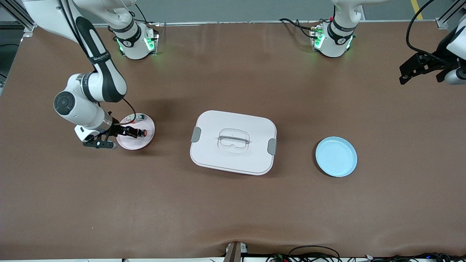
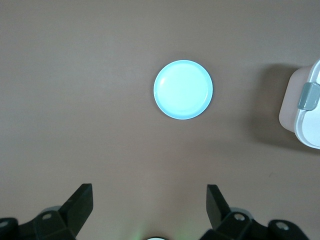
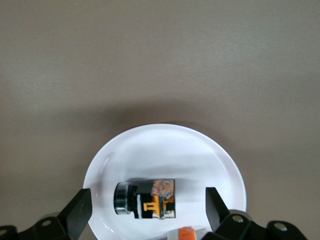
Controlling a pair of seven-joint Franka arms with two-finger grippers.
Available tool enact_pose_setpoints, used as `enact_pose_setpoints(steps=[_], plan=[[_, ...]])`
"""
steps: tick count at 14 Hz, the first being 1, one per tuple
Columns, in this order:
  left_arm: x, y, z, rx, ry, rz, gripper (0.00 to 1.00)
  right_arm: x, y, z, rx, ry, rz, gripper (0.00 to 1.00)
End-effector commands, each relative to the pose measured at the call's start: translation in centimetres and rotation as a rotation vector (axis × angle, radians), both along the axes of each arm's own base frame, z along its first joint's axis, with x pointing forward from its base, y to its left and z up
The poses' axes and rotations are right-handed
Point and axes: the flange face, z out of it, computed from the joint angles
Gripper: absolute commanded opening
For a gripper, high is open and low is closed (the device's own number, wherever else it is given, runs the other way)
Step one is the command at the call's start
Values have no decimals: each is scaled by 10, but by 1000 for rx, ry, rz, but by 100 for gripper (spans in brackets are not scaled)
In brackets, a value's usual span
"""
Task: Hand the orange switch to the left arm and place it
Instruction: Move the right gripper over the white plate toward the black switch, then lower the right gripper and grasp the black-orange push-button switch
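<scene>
The orange switch, black with orange parts, lies on a small pale plate toward the right arm's end of the table. My right gripper is low over that plate and open. In the right wrist view the switch lies on the plate between my right gripper's spread fingers, untouched. The white box with grey latches sits mid-table. My left gripper waits raised at the left arm's end; the left wrist view shows it open and empty.
A light blue plate lies between the box and the left arm's end; it also shows in the left wrist view, beside the box corner. A small green-and-white component lies on the pale plate's rim.
</scene>
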Motion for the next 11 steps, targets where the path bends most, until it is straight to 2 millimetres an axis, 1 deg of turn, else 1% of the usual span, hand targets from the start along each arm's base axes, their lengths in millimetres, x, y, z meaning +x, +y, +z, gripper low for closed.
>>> enact_pose_setpoints(steps=[1,5,8,11], plan=[[-3,-1,7,19,-6,-18,100,-12,10,-8,0,-23,-4,100],[-2,0,5,18,-3,-15,100,-18,16,-16,-3,-34,6,100],[2,3,1,19,1,-10,100,-23,18,-26,-7,-39,9,100],[1,4,-1,20,9,-8,100,-30,20,-37,-12,-47,14,100]])
